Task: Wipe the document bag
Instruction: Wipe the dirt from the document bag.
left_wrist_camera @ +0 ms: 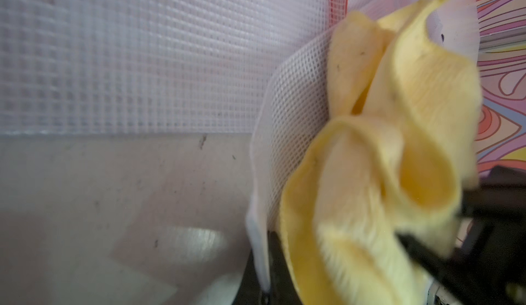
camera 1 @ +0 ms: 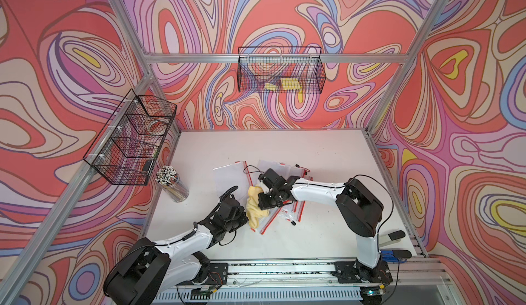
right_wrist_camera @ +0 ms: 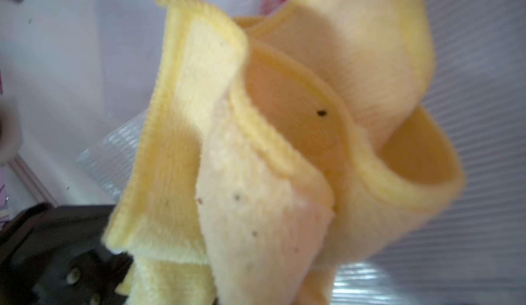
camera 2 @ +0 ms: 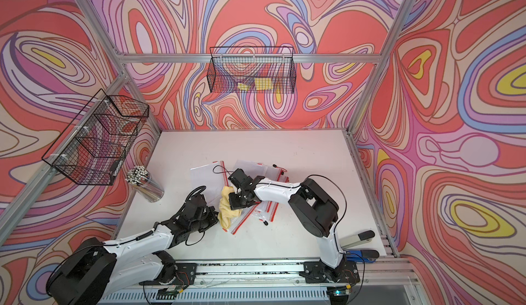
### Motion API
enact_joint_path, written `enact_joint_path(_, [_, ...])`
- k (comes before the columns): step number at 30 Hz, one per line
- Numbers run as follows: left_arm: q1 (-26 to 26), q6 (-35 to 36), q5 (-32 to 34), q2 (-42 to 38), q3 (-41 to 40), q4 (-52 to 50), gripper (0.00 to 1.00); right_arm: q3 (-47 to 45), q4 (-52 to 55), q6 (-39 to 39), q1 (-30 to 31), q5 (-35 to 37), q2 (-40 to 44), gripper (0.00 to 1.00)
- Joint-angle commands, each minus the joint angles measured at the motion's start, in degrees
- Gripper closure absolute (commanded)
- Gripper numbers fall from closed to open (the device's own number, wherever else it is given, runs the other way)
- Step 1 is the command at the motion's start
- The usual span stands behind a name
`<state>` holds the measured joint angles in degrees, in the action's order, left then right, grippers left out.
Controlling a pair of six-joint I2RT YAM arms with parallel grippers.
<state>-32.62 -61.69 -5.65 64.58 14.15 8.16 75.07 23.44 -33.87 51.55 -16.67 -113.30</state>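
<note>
Both top views show the document bag, a clear mesh pouch with a red zipper. It lies near the middle of the white surface, half covered by a bunched yellow cloth.

The right pincer is closed on the cloth, whose loose folds fill the right wrist view. The left pincer is closed too. The left wrist view suggests it has one curled mesh edge of the bag, with the cloth pressed right against it, though the contact itself is blurred.

The likely danger from here is a stroke that drags the thin bag along instead of rubbing it. The two pincers are almost touching and could also catch the same fold. A black-tipped zipper cord lies loose just beside the bag and could snag.

Other pouches lie just behind the bag. A clear cup of white-tipped sticks stands by the left edge, near the left arm. Open room lies toward the back and right of the surface, while the front rail is closer.
</note>
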Motion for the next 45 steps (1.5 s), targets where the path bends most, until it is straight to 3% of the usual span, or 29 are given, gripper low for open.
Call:
enact_joint_path(1, [0.27, 0.17, 1.6, -0.23, 1.22, -2.36, 1.0, -4.82, -3.81, -4.97, -0.74, -2.49, -0.08, 1.0])
enact_joint_path(6, [0.27, 0.18, 1.3, -0.08, 1.32, -2.09, 1.0, -10.02, -0.36, -3.54, -4.36, 2.99, 3.11, 1.0])
enact_joint_path(13, [0.32, 0.45, 1.15, -0.18, 1.5, -2.27, 1.0, -17.4, 3.1, 0.1, -20.29, 5.21, 9.56, 1.0])
enact_joint_path(15, [0.23, 0.41, 0.99, -0.23, 1.4, -2.25, 1.0, -17.05, 4.65, 1.22, -22.5, 6.0, 11.32, 1.0])
enact_joint_path(17, [0.28, 0.35, 1.0, -0.35, 1.32, -2.27, 1.0, -15.29, 6.15, 1.69, -22.51, 6.87, 12.66, 1.0])
enact_joint_path(20, [0.28, 0.41, 1.16, -0.21, 1.4, -2.27, 1.0, -13.8, 4.3, -0.23, -20.73, 1.93, 14.46, 1.0])
enact_joint_path(26, [0.23, 0.26, 0.9, 0.39, 1.74, -2.09, 1.0, -5.44, 5.34, -1.92, -5.97, 1.98, 9.87, 1.0])
enact_joint_path(30, [0.23, 0.65, 0.78, 0.81, 2.41, -2.88, 1.0, -3.95, 3.81, -4.37, -1.59, 0.99, 5.16, 1.0])
enact_joint_path(33, [0.27, 0.45, 0.79, 1.13, 2.45, -2.64, 1.0, -6.12, 1.88, -5.64, -1.58, 0.17, 3.03, 1.0])
enact_joint_path(38, [0.27, 0.81, 0.47, 2.07, 2.83, -2.45, 1.0, -7.23, 5.24, -3.89, -3.34, 5.26, 0.97, 1.0])
enact_joint_path(45, [0.28, 0.87, 0.46, 1.98, 2.76, -2.36, 1.0, -15.47, 7.8, 0.69, -18.57, 8.55, 9.21, 1.0])
